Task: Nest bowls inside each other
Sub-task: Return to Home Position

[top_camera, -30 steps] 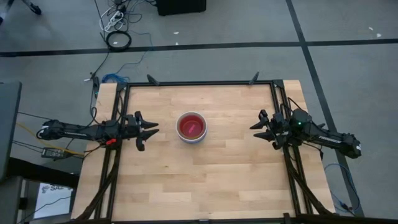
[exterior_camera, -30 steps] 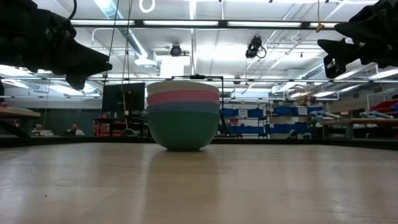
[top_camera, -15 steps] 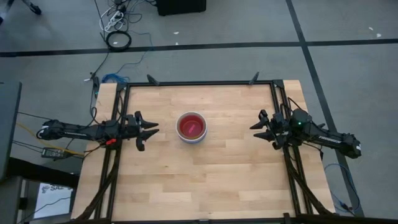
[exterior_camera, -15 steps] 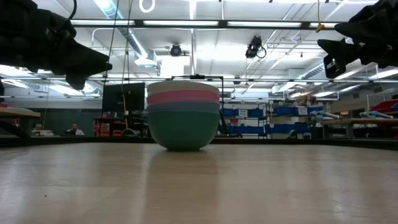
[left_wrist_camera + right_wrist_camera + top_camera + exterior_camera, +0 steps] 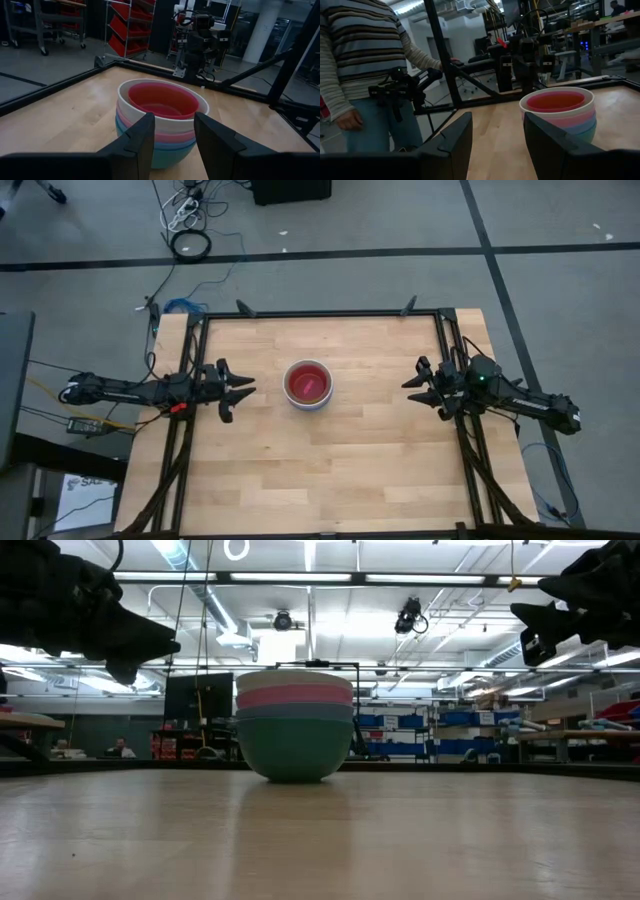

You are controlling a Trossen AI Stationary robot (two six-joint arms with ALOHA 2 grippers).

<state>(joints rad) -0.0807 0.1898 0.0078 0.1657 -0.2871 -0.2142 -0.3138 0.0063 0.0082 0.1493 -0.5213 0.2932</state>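
- Bowls (image 5: 308, 384) are sitting nested, red innermost, mid-frame on the counter (image 5: 330, 470); nothing is moving since a second ago.
- Left tool (image 5: 243, 389) and right tool (image 5: 412, 386) are hanging spread, empty, at mid-left and mid-right.
- Nesting is looking complete.

No text is legible; print on the white sheet (image 5: 85, 498) is too small to read.

The bowls (image 5: 308, 385) stand nested in 1 central stack: red inside white, pink, blue, teal.
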